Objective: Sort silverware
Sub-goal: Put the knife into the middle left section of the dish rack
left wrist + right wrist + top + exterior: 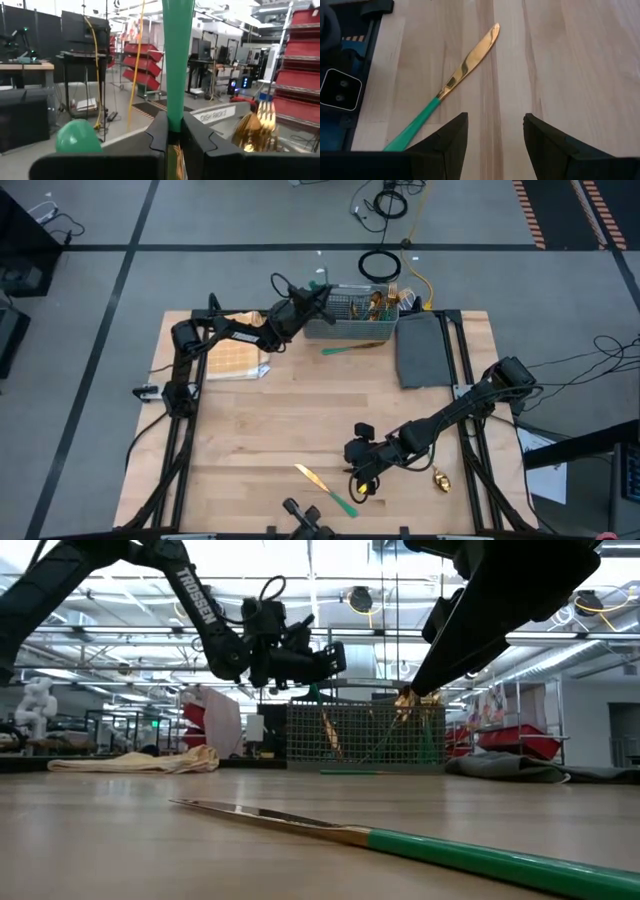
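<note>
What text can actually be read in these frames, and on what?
"TROSSEN": white letters on the left arm link, low view.
White label on a grey bar past the left gripper, left wrist view: printed, upright, reads "DISH RACK".
Green lit sign in the room behind, low view: too small to read.
Nothing readable on the knife or table.

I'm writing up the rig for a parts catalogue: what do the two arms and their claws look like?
Both are slim black jointed arms. The left arm carries white "TROSSEN" lettering and a looped black cable near the wrist. The left claw and right claw each have two flat, angular matte-black fingers. The right arm looks the same, all black.
</note>
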Robot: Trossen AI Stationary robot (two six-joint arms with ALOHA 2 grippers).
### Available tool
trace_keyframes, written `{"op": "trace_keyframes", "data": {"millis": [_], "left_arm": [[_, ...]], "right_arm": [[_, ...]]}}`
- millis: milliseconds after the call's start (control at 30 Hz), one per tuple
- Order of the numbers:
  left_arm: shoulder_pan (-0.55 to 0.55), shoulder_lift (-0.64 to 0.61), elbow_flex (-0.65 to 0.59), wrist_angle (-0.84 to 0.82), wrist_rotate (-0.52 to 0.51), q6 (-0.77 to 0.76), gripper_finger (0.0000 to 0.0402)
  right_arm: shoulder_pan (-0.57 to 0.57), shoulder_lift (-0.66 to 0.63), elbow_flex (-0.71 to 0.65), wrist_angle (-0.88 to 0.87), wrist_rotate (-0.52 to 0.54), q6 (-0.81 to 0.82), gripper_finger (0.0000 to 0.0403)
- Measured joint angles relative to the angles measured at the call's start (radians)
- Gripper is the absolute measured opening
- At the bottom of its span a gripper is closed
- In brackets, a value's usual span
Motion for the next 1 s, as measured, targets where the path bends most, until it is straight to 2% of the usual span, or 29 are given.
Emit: {"op": "trace_keyframes", "data": {"millis": [100, 267, 367, 533, 733, 800, 900, 1000], "left_arm": [[-0.002, -0.003, 0.001, 0.008, 0.017, 0.001, 0.0035], [-0.004, -0.003, 0.001, 0.007, 0.022, 0.005, 0.0101], [-0.007, -0.003, 0.0, 0.003, 0.027, 0.023, 0.0128], [-0.014, -0.004, 0.0, 0.004, 0.069, 0.037, 0.0138], [-0.074, -0.089, -0.002, -0.02, 0.121, 0.116, 0.014], [-0.105, -0.147, -0.002, -0.11, 0.165, 0.138, 0.014], [-0.156, -0.266, 0.024, -0.419, 0.23, 0.141, 0.0135], [-0.208, -0.316, 0.082, -0.76, 0.158, 0.232, 0.0097]], "right_arm": [[0.001, 0.0, 0.0, 0.0, -0.004, 0.002, 0.018], [0.015, 0.0, 0.0, 0.0, -0.007, 0.023, 0.018], [0.026, 0.0, 0.0, 0.0, -0.007, 0.028, 0.018], [0.036, 0.0, 0.0, -0.001, -0.007, 0.042, 0.018], [0.038, 0.0, 0.0, -0.005, -0.007, 0.069, 0.018], [0.04, 0.0, 0.0, -0.012, -0.007, 0.073, 0.018], [0.047, 0.0, 0.0, -0.017, -0.006, 0.091, 0.018], [0.055, 0.0, 0.0, -0.024, -0.003, 0.095, 0.018]]}}
